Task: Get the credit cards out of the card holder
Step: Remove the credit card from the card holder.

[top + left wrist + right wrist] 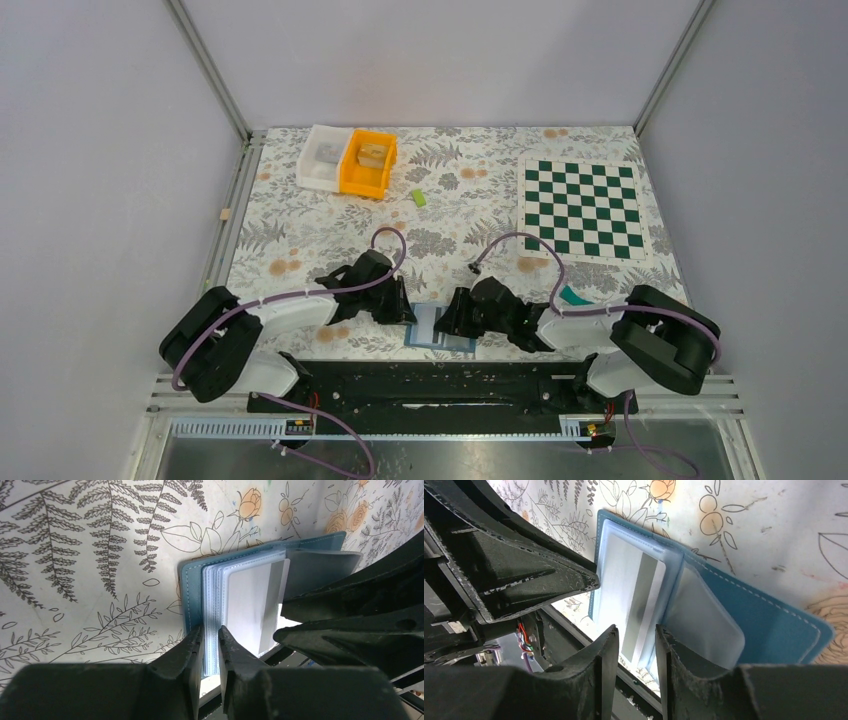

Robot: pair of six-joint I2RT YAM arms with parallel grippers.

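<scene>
The left gripper (pixel 211 647) clamped the card holder's (pixel 190 595) near edge; the credit card (pixel 626 587) ran lengthwise into the right gripper's (pixel 634 635) slightly parted jaws, perhaps ungripped.

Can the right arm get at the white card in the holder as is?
Probably yes. The right gripper is open and lined up on the card; the left gripper pinches the holder off to one side.

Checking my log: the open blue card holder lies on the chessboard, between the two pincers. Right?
No. The card holder lies on the floral table cover, not on the chessboard; it is between the left pincer and right pincer. The top external view shows it.
</scene>
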